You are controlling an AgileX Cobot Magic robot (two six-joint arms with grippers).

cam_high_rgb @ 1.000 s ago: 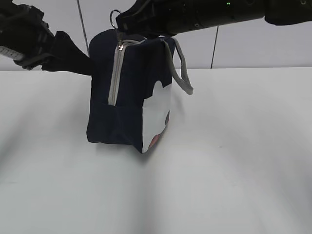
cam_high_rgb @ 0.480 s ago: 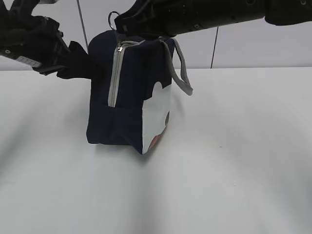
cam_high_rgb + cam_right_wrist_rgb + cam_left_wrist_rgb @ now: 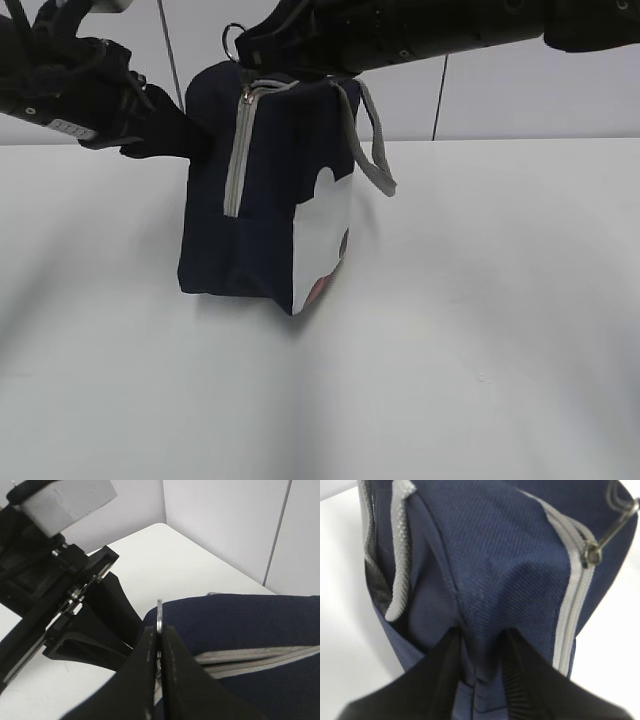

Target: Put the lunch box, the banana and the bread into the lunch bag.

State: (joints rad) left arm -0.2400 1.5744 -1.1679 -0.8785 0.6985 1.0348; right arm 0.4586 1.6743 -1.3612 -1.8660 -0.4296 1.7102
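Note:
The dark navy lunch bag (image 3: 265, 200) stands upright on the white table, its grey zipper (image 3: 236, 160) running down the near end. My left gripper (image 3: 190, 140) presses against the bag's upper left end. In the left wrist view my left gripper (image 3: 481, 645) is closing on a fold of the bag's navy fabric (image 3: 495, 565). My right gripper (image 3: 245, 45) reaches across above the bag and is shut on the metal ring pull (image 3: 159, 612) at the zipper's top. The lunch box, the banana and the bread are out of view.
A grey strap handle (image 3: 375, 140) hangs off the bag's right side. White table (image 3: 480, 330) spreads in front and to the right. A pale wall with dark seams (image 3: 440, 95) stands behind.
My left gripper moved right at the bag's end, and its jaws narrowed onto the fabric. The right gripper kept its hold on the ring pull.

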